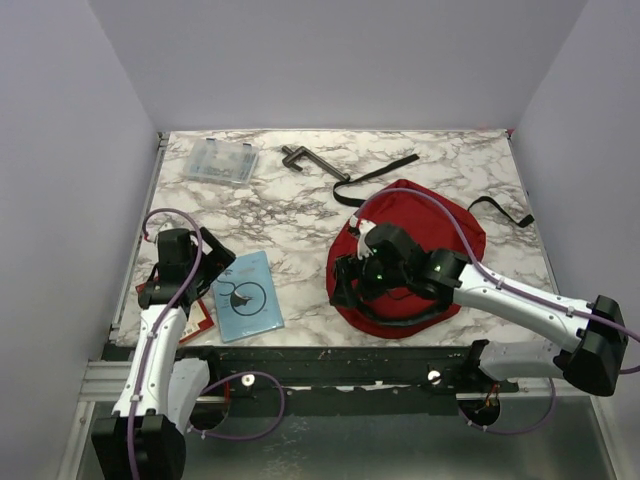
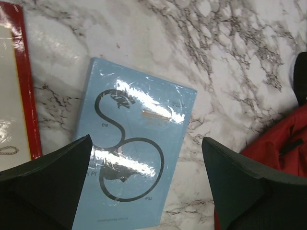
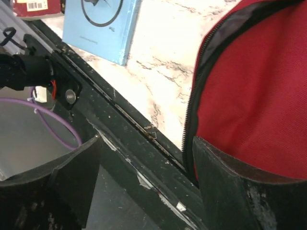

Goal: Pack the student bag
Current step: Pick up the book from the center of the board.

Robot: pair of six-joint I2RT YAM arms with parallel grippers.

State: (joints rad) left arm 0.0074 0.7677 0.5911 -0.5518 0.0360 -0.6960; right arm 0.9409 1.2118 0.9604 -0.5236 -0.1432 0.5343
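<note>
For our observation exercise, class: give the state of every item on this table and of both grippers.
backpack: lying flat, zip looks open at near edge.
blue book: closed, flat, face up.
red book: flat, beside blue book.
clear case: flat, apparently closed.
left gripper: open, above blue book.
right gripper: open, at backpack's edge.

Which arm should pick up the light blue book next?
Left. The open left gripper hangs right by the light blue paperback book, jaws wide. The right gripper sits over at the near edge of the red fabric backpack.

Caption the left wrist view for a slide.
Left jaws open above a blue book, red-edged book at left, student bag at right.
</note>
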